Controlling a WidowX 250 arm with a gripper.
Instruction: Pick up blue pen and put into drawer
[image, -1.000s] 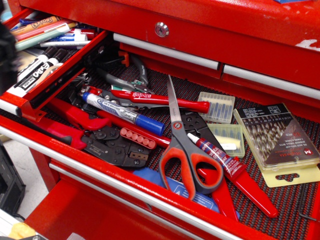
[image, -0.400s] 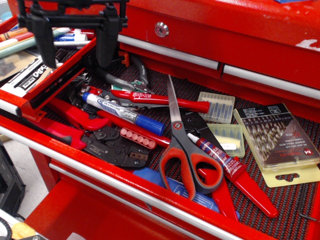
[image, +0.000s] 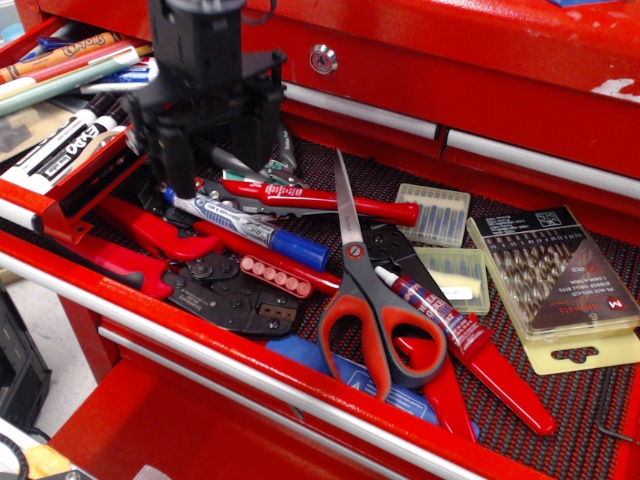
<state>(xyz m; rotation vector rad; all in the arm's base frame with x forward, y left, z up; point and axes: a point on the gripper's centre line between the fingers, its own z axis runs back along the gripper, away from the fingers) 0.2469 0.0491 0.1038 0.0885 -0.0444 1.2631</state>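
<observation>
The blue pen (image: 245, 227) lies slanted on the black mesh mat of the wide drawer, with its white barrel to the upper left and its blue cap to the lower right. It rests on red-handled tools. My black gripper (image: 220, 165) hangs open and empty just above the pen's left end. Its fingers (image: 180, 160) straddle that end and leave the pen's tip in view. The narrow red drawer (image: 95, 178) stands open at the upper left, with its silver pull bar (image: 15, 213) at the front edge. It holds markers and pens.
Orange-handled scissors (image: 365, 300) and a small red-labelled tube (image: 430, 305) lie right of the pen. Black crimpers (image: 230, 292) and red pliers (image: 150, 235) lie under and in front of it. Drill-bit cases (image: 555, 275) sit at the right. Expo markers (image: 60, 150) lie in the narrow drawer.
The gripper has moved right and down, from over the narrow drawer to just above the pen's left end. The pen and the tools have not moved.
</observation>
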